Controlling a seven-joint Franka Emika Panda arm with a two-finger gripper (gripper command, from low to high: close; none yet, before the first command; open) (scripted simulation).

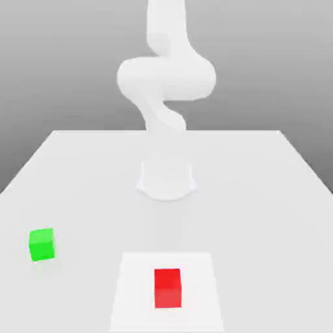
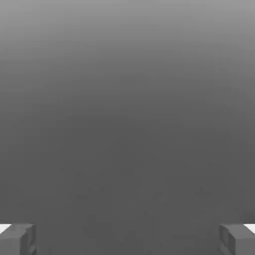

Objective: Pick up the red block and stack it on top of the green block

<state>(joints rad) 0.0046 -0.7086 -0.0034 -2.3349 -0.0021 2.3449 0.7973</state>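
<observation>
The red block (image 1: 168,288) lies near the table's front edge, at the middle of the exterior view. The green block (image 1: 42,244) sits apart from it, toward the exterior view's left and a little farther back. In the hand view my gripper (image 2: 127,239) is open: its two grey fingertips (image 2: 17,239) stand far apart with nothing between them, and behind them is plain grey background. The white arm (image 1: 166,78) rises folded at the back of the table, well away from both blocks.
The red block rests on a brighter white square patch (image 1: 130,293) of the pale table (image 1: 260,195). The arm's round base (image 1: 166,179) stands at the table's middle, behind the blocks.
</observation>
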